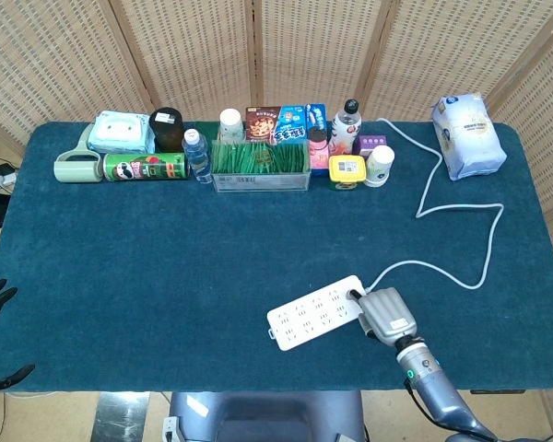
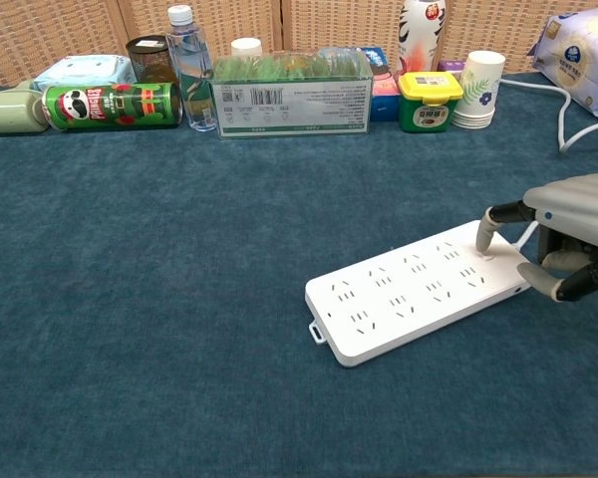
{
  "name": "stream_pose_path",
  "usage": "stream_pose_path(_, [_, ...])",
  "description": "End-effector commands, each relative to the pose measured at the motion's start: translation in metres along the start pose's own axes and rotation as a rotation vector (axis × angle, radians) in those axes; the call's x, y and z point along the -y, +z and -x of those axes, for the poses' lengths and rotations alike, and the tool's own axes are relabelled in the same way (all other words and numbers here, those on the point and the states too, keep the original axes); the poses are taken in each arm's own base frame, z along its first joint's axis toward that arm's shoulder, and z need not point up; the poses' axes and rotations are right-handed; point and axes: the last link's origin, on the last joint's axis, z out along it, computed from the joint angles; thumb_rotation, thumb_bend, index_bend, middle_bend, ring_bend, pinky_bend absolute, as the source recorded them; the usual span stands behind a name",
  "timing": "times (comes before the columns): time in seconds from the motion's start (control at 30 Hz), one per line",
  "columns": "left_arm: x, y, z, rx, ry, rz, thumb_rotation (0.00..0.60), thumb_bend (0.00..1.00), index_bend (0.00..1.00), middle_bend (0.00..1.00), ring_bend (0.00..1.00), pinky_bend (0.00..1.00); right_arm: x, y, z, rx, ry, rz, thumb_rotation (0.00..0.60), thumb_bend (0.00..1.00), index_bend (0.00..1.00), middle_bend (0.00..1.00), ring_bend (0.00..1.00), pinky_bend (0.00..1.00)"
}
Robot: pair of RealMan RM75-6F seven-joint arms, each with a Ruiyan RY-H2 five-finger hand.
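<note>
Where the power strip (image 2: 422, 292) ends, the right hand (image 2: 563, 237) touches.

Along the far edge of your blue table cloth (image 1: 147, 267) you have a row of goods: a pack of wipes (image 1: 120, 132), a dark jar (image 1: 167, 128), a green Pringles can (image 1: 146, 167) lying on its side, a small water bottle (image 1: 197, 155) and a clear box of green sticks (image 1: 260, 164). Behind that box stand snack cartons (image 1: 278, 123); to its right sit a yellow-lidded tub (image 1: 347, 170) and a paper cup (image 1: 380, 165). A white bag (image 1: 467, 134) lies at the far right corner
</note>
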Motion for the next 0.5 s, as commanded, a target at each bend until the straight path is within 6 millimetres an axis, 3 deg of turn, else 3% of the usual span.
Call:
stream_pose_path(0.03, [-0.0003,0.0002,0.0004,0.001,0.001,0.000,0.600,0.11,0.00,0.00,0.00,0.02,0.0001,-0.0001,0.0003,0.001,-0.002,-0.001,0.600,0.61,0.29,1.00,1.00,1.00])
stream_pose_path(0.5, [-0.0005,0.0001,0.0004,0.000,0.000,-0.001,0.600,0.11,0.00,0.00,0.00,0.02,-0.0006,0.0035,0.0068,0.020,-0.014,0.006,0.600,0.61,0.31,1.00,1.00,1.00])
